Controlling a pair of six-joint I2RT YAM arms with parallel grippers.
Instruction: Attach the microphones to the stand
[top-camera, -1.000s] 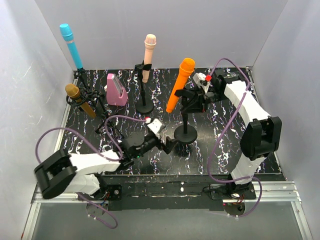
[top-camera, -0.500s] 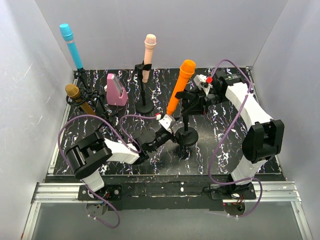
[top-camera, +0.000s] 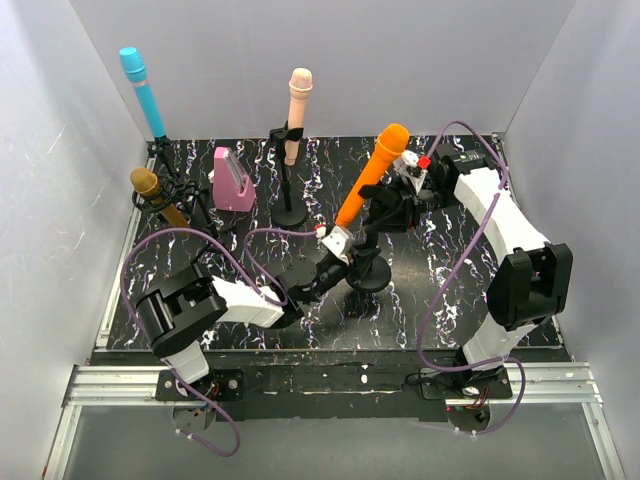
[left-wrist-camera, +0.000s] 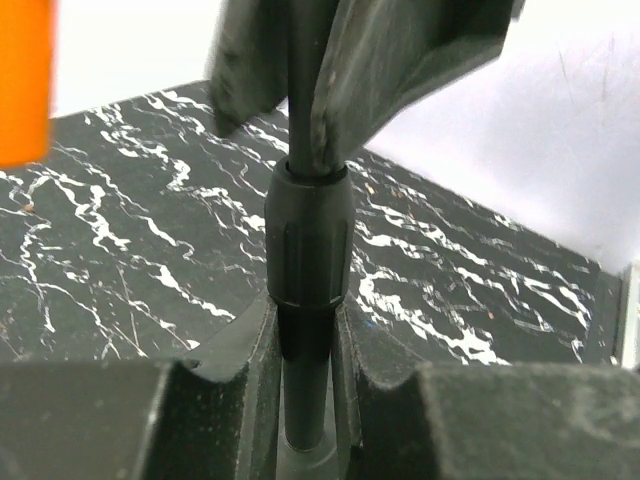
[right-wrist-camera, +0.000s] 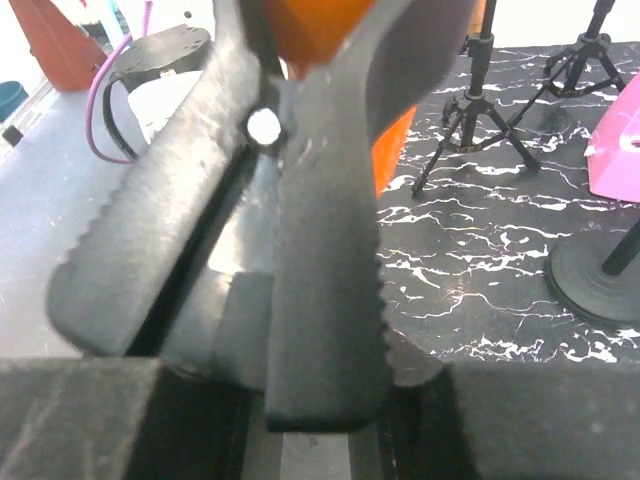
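Clamping the stand (left-wrist-camera: 308, 240) below its clip, the left gripper (left-wrist-camera: 303, 322) has both fingers pressed against the black pole, and its arm lies low across the tabletop (top-camera: 395, 315). Higher on that stand, the right gripper (top-camera: 388, 203) is at the serrated handles of the clip (right-wrist-camera: 320, 300); whether it squeezes them I cannot tell. The orange microphone (top-camera: 372, 178) sits in that clip, slanting upward. Left of this stand, the peach-pink microphone (top-camera: 297, 105), gold microphone (top-camera: 152, 190) and cyan microphone (top-camera: 143, 92) already sit on other stands, so seemingly only this last seating is left.
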